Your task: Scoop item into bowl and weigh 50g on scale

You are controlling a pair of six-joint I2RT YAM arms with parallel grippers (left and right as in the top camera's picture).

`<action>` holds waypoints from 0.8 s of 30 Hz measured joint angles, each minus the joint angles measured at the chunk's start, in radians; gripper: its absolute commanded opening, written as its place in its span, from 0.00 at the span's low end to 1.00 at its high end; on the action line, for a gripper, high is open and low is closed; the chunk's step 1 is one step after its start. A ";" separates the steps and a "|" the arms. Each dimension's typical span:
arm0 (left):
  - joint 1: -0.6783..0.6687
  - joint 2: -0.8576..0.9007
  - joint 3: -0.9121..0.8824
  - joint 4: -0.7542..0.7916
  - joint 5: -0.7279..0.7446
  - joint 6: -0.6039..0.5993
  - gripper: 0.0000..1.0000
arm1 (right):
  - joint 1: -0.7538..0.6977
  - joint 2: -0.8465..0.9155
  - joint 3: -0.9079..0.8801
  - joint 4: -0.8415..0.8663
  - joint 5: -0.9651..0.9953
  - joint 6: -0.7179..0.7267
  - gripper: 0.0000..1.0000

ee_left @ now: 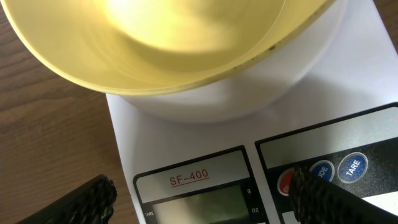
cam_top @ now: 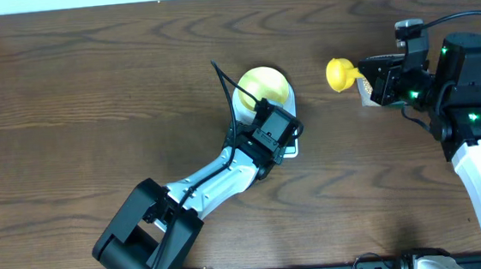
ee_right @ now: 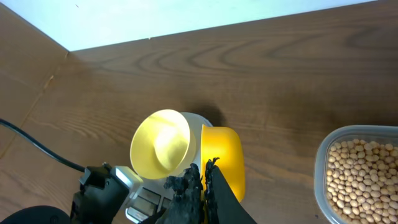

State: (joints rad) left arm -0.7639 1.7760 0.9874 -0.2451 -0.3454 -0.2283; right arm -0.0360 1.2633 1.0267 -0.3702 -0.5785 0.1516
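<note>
Setup: bowl (cam_top: 262,85) sits on the round platform of the scale (ee_left: 348,62), roughly centred. That is the right spot for weighing, since whatever goes in registers directly. The bowl looks empty in all three views. The scale lies flat on the table (cam_top: 91,95), display and buttons facing the robot.

Left hand (ee_left: 202,180): fingers apart, gripping nothing, low over the front panel of the scale. One finger (ee_left: 317,193) overlaps the red button (ee_left: 285,182), next to the blue button (ee_left: 322,170) and the "TARE" button (ee_left: 352,167). I cannot tell whether it touches. Judgement: this pose fits switching on or zeroing the scale with the empty bowl in place, so that only the beans count. The display (ee_left: 199,205) shows no reading I can make out.

Right hand (ee_right: 204,173): fingers together, clamped on the yellow scoop (ee_right: 222,155). The handle itself is hidden behind the fingers. The scoop is held in the air between bowl and tub, cup pointing toward the bowl. No beans are visible in it.

Beans (ee_right: 364,174): all seen lie in the clear tub (ee_right: 321,158) on the table, to the right of the scale and well apart from the bowl. The overhead view mostly hides the tub under the right arm.

Progress (judgement): early, nothing weighed yet. The next step is probably to dip the scoop into the tub once the scale is zeroed.

Risk: beans roll easily, so a tilted scoop over the gap would scatter them on the table.
</note>
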 measured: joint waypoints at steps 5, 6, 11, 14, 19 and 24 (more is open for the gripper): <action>0.000 0.001 0.000 0.000 0.000 0.000 0.91 | 0.000 0.000 0.000 -0.014 0.000 -0.005 0.01; 0.000 0.001 0.000 0.000 0.000 0.000 0.91 | 0.000 0.000 0.000 -0.014 0.000 -0.006 0.01; 0.000 0.003 0.000 0.001 0.000 0.000 0.91 | 0.000 0.000 0.000 -0.014 0.000 -0.008 0.01; 0.000 0.011 0.000 0.003 0.000 0.000 0.91 | 0.000 0.000 0.000 -0.014 0.000 -0.008 0.01; 0.001 0.012 0.000 0.007 0.000 0.000 0.91 | 0.000 0.000 0.000 -0.014 0.000 -0.008 0.01; 0.004 0.012 0.000 0.007 0.003 0.000 0.91 | 0.000 0.000 0.000 -0.014 0.000 -0.008 0.01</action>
State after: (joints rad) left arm -0.7601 1.7882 0.9874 -0.2379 -0.3424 -0.2287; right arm -0.0360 1.2633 1.0267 -0.3847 -0.5785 0.1436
